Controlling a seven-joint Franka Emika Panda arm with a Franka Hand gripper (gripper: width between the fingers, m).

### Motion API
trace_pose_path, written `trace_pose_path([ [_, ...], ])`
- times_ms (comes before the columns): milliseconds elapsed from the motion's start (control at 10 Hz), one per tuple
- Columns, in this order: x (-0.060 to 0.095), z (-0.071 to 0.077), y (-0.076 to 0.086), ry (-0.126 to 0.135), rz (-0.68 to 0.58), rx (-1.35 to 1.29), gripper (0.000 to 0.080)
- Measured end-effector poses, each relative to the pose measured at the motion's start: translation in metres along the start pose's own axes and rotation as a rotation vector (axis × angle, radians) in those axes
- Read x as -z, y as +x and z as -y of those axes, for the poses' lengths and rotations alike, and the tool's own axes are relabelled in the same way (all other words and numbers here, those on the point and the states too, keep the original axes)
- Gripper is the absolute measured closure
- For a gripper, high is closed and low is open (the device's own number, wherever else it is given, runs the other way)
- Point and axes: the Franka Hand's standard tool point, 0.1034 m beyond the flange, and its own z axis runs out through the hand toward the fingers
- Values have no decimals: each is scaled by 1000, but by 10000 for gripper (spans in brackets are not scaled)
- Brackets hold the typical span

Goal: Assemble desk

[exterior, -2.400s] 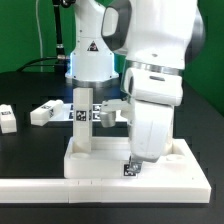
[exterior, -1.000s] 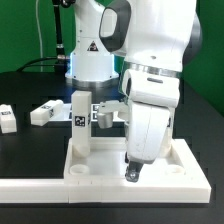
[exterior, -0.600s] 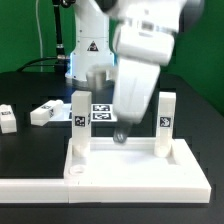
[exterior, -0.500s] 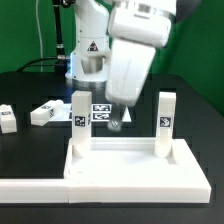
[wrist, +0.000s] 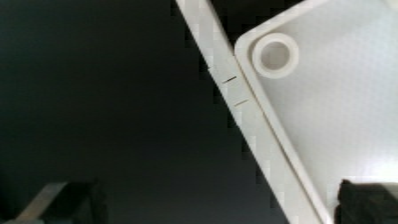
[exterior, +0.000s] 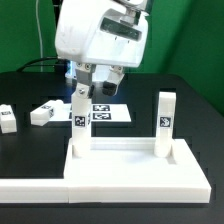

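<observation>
The white desk top (exterior: 130, 165) lies at the front with its rim up. Two tagged legs stand upright in it, one on the exterior view's left (exterior: 79, 122) and one on the right (exterior: 165, 120). Two more legs lie loose on the black table, one (exterior: 44, 112) further back than the other (exterior: 6, 120). My gripper (exterior: 98, 82) hangs above and in front of the left upright leg, open and holding nothing. In the wrist view a desk-top corner (wrist: 329, 120) with a round socket (wrist: 276, 55) shows, and my open gripper (wrist: 217, 205) has only table and rim between its dark fingertips (wrist: 71, 200).
The marker board (exterior: 108, 113) lies flat behind the desk top, near the arm's base (exterior: 90, 62). A long white border bar (exterior: 35, 187) runs along the front and the exterior view's left of the desk top.
The gripper has left the front of the desk top; the right leg stays upright in it. It has risen and swung towards the exterior view's left, and now hangs near the left leg.
</observation>
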Motion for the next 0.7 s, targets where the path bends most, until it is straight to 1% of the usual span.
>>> trace_pose_path([
  [100, 0, 0, -1, 0, -1, -64, 150],
  [200, -3, 6, -13, 0, -9, -84, 150],
  [300, 1, 11, -37, 29, -12, -150, 150],
  [400, 5, 13, -64, 51, -13, -210, 150],
  [500, 4, 13, -88, 70, -9, -294, 150],
  [600, 7, 12, -108, 82, -3, -379, 150],
  [700, 9, 7, -119, 81, 4, -450, 150],
])
